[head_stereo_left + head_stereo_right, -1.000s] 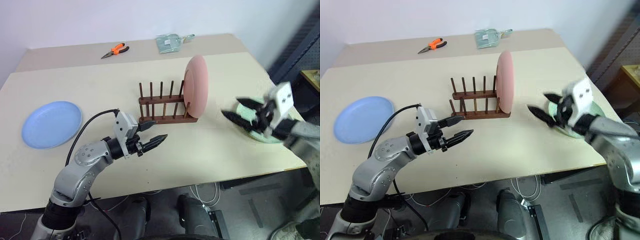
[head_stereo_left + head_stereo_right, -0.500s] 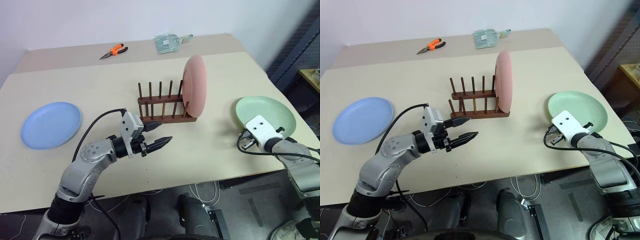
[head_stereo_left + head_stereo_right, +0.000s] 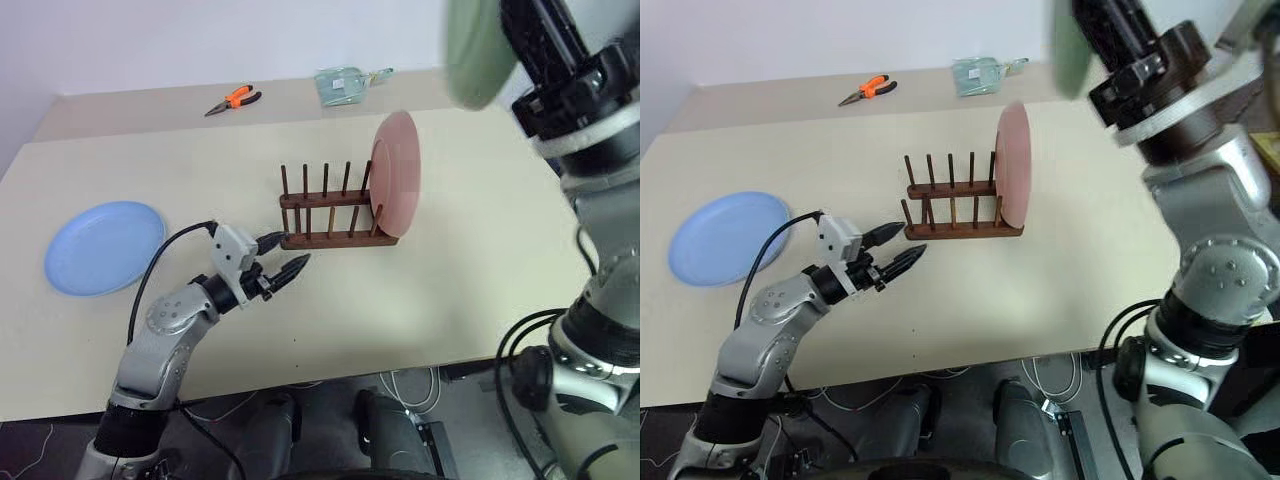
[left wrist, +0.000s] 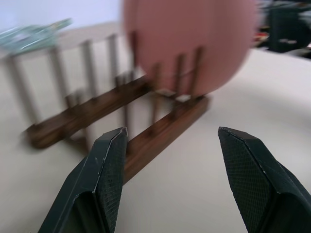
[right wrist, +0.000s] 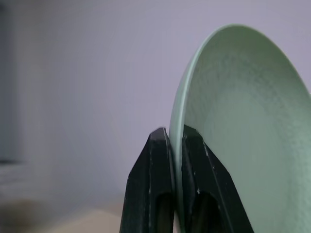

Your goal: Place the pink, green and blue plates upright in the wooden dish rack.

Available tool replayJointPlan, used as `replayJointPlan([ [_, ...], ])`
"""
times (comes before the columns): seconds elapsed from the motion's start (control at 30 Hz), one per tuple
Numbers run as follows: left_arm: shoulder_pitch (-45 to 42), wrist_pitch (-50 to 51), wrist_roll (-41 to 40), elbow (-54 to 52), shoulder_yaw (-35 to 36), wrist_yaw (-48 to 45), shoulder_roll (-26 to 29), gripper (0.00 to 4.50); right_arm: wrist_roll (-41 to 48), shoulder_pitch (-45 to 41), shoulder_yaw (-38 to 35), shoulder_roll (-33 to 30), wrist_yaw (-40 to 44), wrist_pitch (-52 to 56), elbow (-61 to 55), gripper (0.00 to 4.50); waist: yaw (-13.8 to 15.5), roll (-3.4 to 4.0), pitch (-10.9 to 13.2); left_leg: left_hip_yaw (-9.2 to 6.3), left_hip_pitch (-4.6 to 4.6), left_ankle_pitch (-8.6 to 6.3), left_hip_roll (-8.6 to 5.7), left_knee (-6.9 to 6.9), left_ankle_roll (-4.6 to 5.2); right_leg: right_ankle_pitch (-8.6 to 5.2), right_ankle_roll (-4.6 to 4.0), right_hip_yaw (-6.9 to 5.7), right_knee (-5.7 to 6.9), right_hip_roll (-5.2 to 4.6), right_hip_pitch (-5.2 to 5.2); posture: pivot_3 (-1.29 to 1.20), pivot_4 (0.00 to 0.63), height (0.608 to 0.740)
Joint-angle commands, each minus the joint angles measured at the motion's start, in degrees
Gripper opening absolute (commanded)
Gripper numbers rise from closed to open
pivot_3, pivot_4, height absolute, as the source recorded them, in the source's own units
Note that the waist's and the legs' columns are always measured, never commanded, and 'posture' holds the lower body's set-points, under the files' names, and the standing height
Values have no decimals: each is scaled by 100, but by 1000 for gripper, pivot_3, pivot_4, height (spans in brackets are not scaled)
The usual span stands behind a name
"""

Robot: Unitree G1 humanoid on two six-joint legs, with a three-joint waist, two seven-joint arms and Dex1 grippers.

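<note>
Pinching the green plate (image 5: 243,126), cut off at the frame's top, the right gripper (image 5: 175,155) rides high; left gripper (image 4: 170,160) spread.

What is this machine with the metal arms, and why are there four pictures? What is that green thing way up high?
It is a robot with two arms, and each arm ends in two black jaws for pinching things. Two pictures come from cameras in its head, looking down over a table. The other two come from little cameras on its wrists, so you see the jaws close up.

On the table stands a wooden dish rack with a pink plate upright at one end. A blue plate lies flat off to the robot's left. At the far edge lie orange pliers and a clear bag.

The green thing is a green plate. The right gripper has pinched its rim and holds it up in the air. The left gripper is open and empty, near the rack.
</note>
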Motion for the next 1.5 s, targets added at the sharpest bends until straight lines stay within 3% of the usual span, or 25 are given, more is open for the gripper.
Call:
replayJointPlan([
  [0.03,139,-247,-12,-39,244,-56,55,3040,1335,196,560,613,-993,-232,-156,40,-10,2,1,4,-1,0,0,3,0,0,0,3,-3,-2,0,0,150,739],
  [0.13,231,-266,-74,-36,367,-114,102,3040,1384,345,1021,1003,-1508,-301,28,40,-32,6,4,10,1,0,1,4,0,3,-6,9,0,-2,-6,0,150,739],
  [0.27,368,-249,-116,-141,470,-163,191,3040,409,415,1670,1097,-1645,-152,487,40,-102,9,2,13,1,0,0,2,0,3,-6,9,5,0,-13,0,150,739],
  [0.77,532,-42,-125,-509,307,-55,91,3040,-771,308,1719,1162,-1509,39,1507,40,-115,10,3,17,-2,1,1,1,0,4,-4,9,13,5,-21,0,150,739],
  [0.87,521,7,-146,-519,307,-67,103,3040,-949,268,1715,1127,-1355,90,1588,1040,-115,10,3,17,-2,1,1,1,0,4,-4,9,13,6,-21,0,150,739],
  [0.97,512,185,-283,-534,351,-61,106,3040,-1499,144,1816,937,-1070,0,1550,2468,-116,10,3,17,-2,1,1,1,0,4,-4,8,13,6,-21,0,150,739],
  [1.03,510,269,-329,-540,401,-25,120,3806,-2035,19,1922,690,-751,-115,1470,3489,-115,12,4,19,-3,1,1,2,0,4,-3,9,13,6,-21,0,150,739],
  [1.07,510,285,-340,-543,436,-11,129,4341,-2370,-53,1993,505,-562,-200,1428,3554,-114,12,4,20,-3,1,0,3,0,4,-3,8,13,6,-21,0,150,739],
  [1.1,509,291,-344,-547,459,-6,134,4429,-2583,-95,2028,405,-431,-255,1411,3554,-113,12,4,19,-3,1,1,3,0,4,-3,8,13,6,-21,0,150,739],
  [1.2,492,275,-429,-483,908,265,99,4429,-3604,-339,2278,-366,430,-677,1219,3554,-113,13,5,19,-3,1,1,3,0,4,-2,6,12,6,-20,0,150,739],
  [1.3,393,217,-555,-236,1704,908,-21,4429,-3937,-515,2344,-815,1389,-989,1162,3554,-123,13,7,19,-4,1,2,4,0,3,-2,5,11,6,-21,0,150,739],
  [1.37,162,223,-637,52,2378,1620,-166,4500,-4357,-556,2630,-1076,1967,-1228,1050,4384,-127,13,7,17,-2,0,6,3,0,4,-1,3,12,9,-20,0,150,739],
  [1.5,-350,376,-211,693,3536,3451,-249,4500,-5281,-440,3381,-1415,2898,-1715,772,4447,-124,8,4,13,1,0,7,3,-1,7,31,-2,13,11,-18,0,150,739],
])
